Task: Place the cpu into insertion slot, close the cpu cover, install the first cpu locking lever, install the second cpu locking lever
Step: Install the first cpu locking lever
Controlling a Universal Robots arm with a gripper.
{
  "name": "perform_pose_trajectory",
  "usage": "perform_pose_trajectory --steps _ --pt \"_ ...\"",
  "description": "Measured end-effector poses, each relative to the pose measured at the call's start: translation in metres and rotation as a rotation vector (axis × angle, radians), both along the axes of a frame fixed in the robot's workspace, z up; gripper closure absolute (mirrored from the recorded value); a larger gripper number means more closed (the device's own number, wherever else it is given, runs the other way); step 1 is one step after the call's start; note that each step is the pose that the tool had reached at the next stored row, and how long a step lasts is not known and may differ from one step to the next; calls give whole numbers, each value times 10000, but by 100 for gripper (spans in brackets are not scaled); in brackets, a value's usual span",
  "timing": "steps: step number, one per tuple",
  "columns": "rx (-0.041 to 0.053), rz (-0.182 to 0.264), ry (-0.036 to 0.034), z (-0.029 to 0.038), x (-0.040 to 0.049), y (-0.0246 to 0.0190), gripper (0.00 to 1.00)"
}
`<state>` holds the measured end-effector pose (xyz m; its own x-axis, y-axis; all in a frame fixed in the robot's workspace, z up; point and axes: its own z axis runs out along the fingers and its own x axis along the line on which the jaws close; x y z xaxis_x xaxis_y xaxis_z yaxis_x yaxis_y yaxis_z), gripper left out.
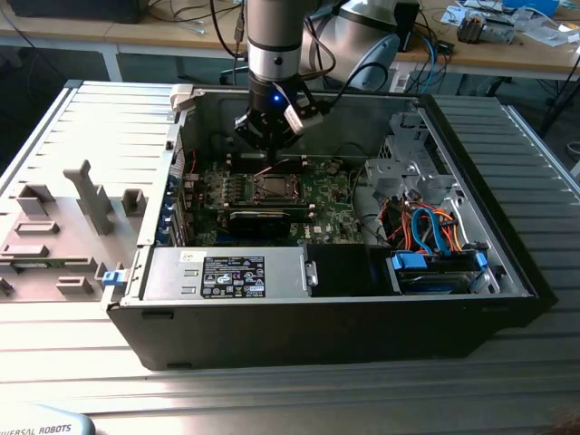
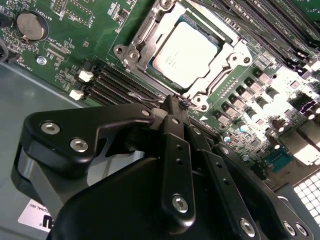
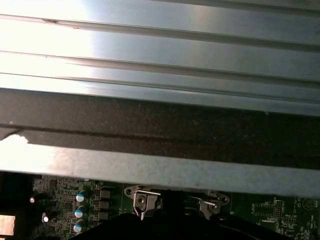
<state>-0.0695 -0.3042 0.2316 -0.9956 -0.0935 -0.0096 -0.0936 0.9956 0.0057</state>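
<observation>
The black gripper (image 2: 172, 102) is seen closest in the second wrist view, its two fingers (image 2: 176, 150) brought together to a narrow point with no visible gap. At their tips a thin metal wire, apparently one of the locking levers (image 2: 145, 96), is met at the edge of the insertion slot (image 2: 134, 47); whether the wire is actually pinched cannot be told.

Just beyond the fingertips, the cpu (image 2: 186, 54) is seen lying flat in the slot, silver top upward. The cpu cover (image 2: 227, 59) is seen lowered around it, framing the chip through its window. Black memory slots (image 2: 112, 82) are seen beside the socket on the green motherboard (image 2: 85, 35), and a round coin battery (image 2: 28, 26) is seen further off.

In the exterior view, the arm (image 1: 274, 54) is seen reaching down into an open computer case (image 1: 317, 317) laid on a ribbed metal table (image 1: 82, 118). The gripper (image 1: 268, 156) is held at the far edge of the socket (image 1: 270, 187), in the middle of the board. A grey power supply (image 1: 227, 275) is seen at the near side, and orange and blue cables (image 1: 435, 231) at the exterior view's right.

In the first wrist view, the case wall (image 3: 160, 165) and the socket's metal brackets (image 3: 142, 197) are seen.
</observation>
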Motion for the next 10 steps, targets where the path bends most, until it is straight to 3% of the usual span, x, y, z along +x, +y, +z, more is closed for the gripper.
perform_pose_trajectory --steps 10 --pt "0 0 0 -18 0 0 89"
